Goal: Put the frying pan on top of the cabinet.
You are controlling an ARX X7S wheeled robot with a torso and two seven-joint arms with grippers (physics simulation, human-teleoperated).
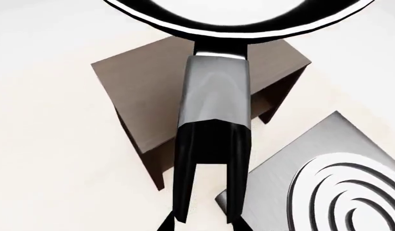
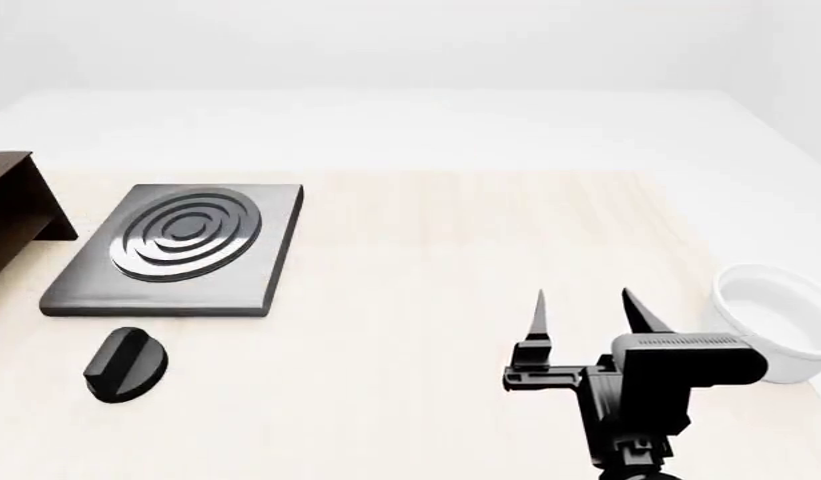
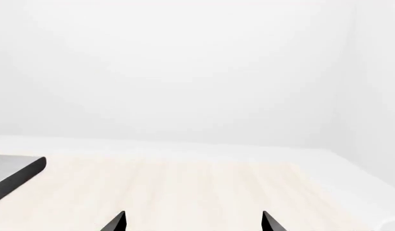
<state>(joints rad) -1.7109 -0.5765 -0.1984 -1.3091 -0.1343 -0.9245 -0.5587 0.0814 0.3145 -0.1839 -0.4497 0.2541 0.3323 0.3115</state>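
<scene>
In the left wrist view my left gripper (image 1: 204, 227) is shut on the loop end of the frying pan's long dark grey handle (image 1: 213, 96). The handle runs out over the top of the dark brown cabinet (image 1: 143, 91). The round black frying pan (image 1: 242, 19) with its shiny inside lies past the cabinet's far edge and is partly cut off by the frame. I cannot tell whether it touches the cabinet. In the head view only a corner of the cabinet (image 2: 10, 215) shows at the far left, and the pan and left gripper are out of view. My right gripper (image 2: 584, 310) is open and empty.
The grey square hotplate (image 2: 183, 245) with rings lies next to the cabinet and also shows in the left wrist view (image 1: 338, 183). A black knob (image 2: 127, 365) lies in front of it. A white bowl (image 2: 777, 320) stands right of my right gripper.
</scene>
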